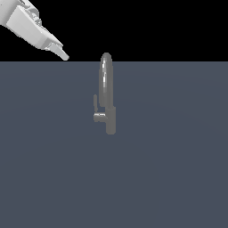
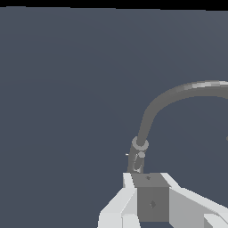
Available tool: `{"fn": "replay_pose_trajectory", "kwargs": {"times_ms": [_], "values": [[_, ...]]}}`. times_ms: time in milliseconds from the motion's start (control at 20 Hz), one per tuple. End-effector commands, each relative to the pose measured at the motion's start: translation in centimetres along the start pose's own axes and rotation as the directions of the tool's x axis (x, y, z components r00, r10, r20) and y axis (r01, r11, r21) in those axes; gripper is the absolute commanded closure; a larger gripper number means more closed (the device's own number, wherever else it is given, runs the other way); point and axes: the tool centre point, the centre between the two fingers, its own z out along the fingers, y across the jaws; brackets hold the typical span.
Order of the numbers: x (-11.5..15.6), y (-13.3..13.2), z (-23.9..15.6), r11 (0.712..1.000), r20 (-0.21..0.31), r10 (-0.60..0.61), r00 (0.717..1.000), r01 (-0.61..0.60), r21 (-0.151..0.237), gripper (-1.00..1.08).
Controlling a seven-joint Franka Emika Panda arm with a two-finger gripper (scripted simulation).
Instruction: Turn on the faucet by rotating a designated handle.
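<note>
The faucet (image 1: 107, 95) is a small grey metal tap that stands upright in the middle of the floor, with a tall arched spout. Its handle (image 1: 95, 108) is a thin lever blade on a short cylinder that sticks out toward the exterior view's left. My gripper (image 1: 63, 53) is high up at the exterior view's upper left, well apart from the faucet, with its fingers together and nothing in them. In the wrist view the spout (image 2: 178, 94) arches over and the faucet's base sits just beyond the gripper (image 2: 150, 179).
A flat blue-grey floor (image 1: 169, 178) spreads all around the faucet. A black background lies above its far edge. Nothing else shows.
</note>
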Motion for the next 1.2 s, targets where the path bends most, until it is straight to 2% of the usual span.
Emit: {"fn": "replay_pose_trajectory", "kwargs": {"times_ms": [0, 300, 550, 750, 1000, 1150], "values": [[-1.1, -0.7, 4.0, 0.998, 0.000, 0.036, 0.999, -0.036, -0.047, 1.08], [-2.6, -1.2, 11.4, 0.985, -0.004, 0.103, 0.995, -0.103, -0.136, 1.08], [-3.3, -1.1, 15.1, 0.974, -0.006, 0.136, 0.991, -0.135, -0.181, 1.08], [-3.6, -1.0, 16.3, 0.970, -0.007, 0.147, 0.989, -0.146, -0.195, 1.08], [-3.5, -0.9, 16.4, 0.970, -0.007, 0.148, 0.989, -0.146, -0.196, 1.08], [-3.5, -0.1, 16.1, 0.970, -0.007, 0.148, 0.989, -0.146, -0.196, 1.08]]}}
